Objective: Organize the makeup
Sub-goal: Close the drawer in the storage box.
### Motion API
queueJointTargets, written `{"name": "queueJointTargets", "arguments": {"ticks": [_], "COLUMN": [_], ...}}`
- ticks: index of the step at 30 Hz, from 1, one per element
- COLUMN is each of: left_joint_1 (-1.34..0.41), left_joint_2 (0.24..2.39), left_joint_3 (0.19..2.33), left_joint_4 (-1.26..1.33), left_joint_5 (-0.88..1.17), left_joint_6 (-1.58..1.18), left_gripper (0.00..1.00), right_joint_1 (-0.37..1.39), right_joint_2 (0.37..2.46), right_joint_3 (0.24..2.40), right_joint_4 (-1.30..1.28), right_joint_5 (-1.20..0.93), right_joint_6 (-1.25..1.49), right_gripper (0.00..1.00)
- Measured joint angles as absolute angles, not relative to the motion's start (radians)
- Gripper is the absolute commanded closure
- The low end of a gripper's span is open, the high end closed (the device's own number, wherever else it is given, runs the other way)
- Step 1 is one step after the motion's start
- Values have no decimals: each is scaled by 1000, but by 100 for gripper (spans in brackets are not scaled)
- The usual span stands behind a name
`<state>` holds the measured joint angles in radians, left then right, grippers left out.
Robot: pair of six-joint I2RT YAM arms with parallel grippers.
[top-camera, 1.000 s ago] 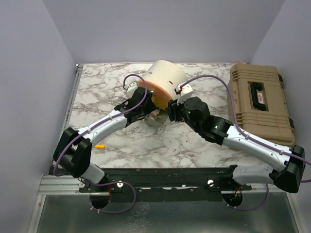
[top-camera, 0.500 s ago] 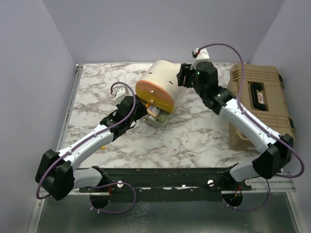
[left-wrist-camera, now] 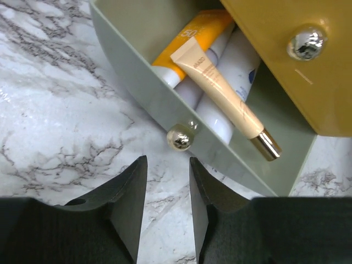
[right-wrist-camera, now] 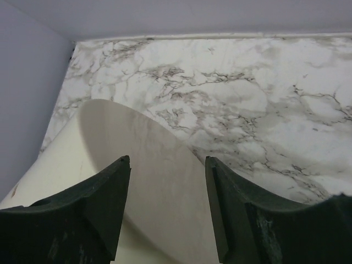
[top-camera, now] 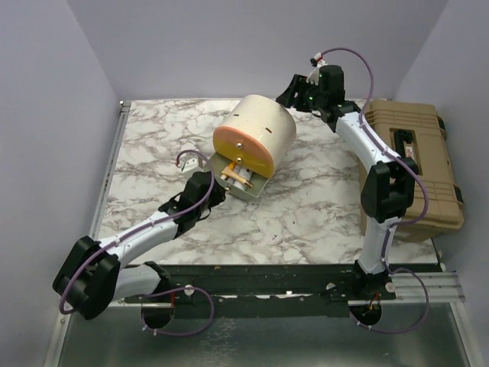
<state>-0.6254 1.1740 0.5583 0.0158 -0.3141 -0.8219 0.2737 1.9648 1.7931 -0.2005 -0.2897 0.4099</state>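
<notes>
Marble bench (top-camera: pixel 306 206) below, the makeup tubes (left-wrist-camera: pixel 220 93) lie slantwise in the open drawer (left-wrist-camera: pixel 137 88) just ahead of the left gripper (left-wrist-camera: pixel 168 165), narrowly parted and empty by the knob (left-wrist-camera: pixel 180 137), while the right gripper (right-wrist-camera: pixel 168 165), jaws apart and seemingly empty, hovers behind the case (top-camera: pixel 256 130).

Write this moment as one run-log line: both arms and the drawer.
left fingers: open, empty, facing drawer knob | right fingers: open, empty, by rear of cream case | drawer: pulled out, tubes inside
</notes>
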Motion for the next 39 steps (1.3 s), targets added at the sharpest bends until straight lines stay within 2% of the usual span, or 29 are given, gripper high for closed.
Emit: {"name": "queueJointTargets", "arguments": {"ticks": [13, 31, 36, 39], "left_joint_1": [-623, -604, -601, -599], "left_joint_2": [1395, 1592, 1631, 1640], "left_joint_3": [592, 730, 773, 777], "left_joint_4": [180, 329, 363, 382], "left_joint_5": [-242, -198, -190, -169], "left_joint_6": [-772, -690, -660, -645], "left_gripper": [66, 64, 57, 48], "right_joint_1": [256, 255, 250, 245], "right_joint_2": [2043, 2131, 2166, 2168], "right_joint_3": [1888, 1974, 2023, 2024], "right_joint_4": [-255, -410, -426, -434], "right_joint_5": [-518, -523, -493, -467], "right_joint_6": [400, 364, 365, 371], "right_gripper": [37, 37, 37, 37]}}
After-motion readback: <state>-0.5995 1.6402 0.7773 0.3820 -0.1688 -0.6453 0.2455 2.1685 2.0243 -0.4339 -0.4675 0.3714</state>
